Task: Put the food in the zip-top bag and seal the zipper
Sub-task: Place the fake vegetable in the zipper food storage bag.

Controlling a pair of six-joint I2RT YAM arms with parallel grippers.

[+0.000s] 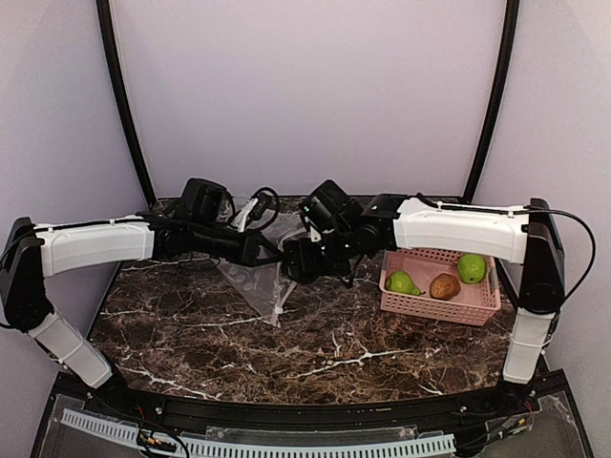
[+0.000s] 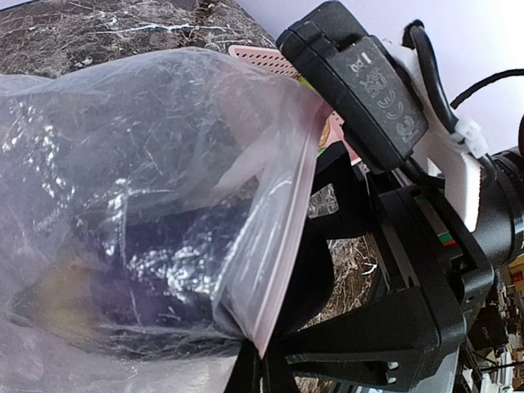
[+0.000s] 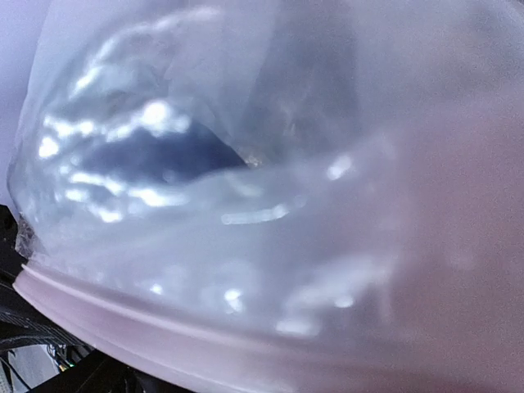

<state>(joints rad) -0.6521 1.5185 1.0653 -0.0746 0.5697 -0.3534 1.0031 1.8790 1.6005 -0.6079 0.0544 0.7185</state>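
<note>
The large clear plastic zip-top bag [image 2: 123, 164] hangs at the middle of the dark marble table [image 1: 239, 334], and a dark purple toy eggplant [image 2: 164, 270] is seen inside it. Its pale pink zipper strip [image 2: 286, 229] is pinched by the closed left gripper [image 2: 255, 372]. The right gripper [image 1: 304, 258] is at the bag's mouth, its fingers spread wide. White markings on its black housing [image 2: 360, 90] cannot be read.

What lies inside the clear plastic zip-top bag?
A dark purple eggplant shows through the clear plastic bag. Glare and crumples cover the rest, so other food inside cannot be told.
</note>
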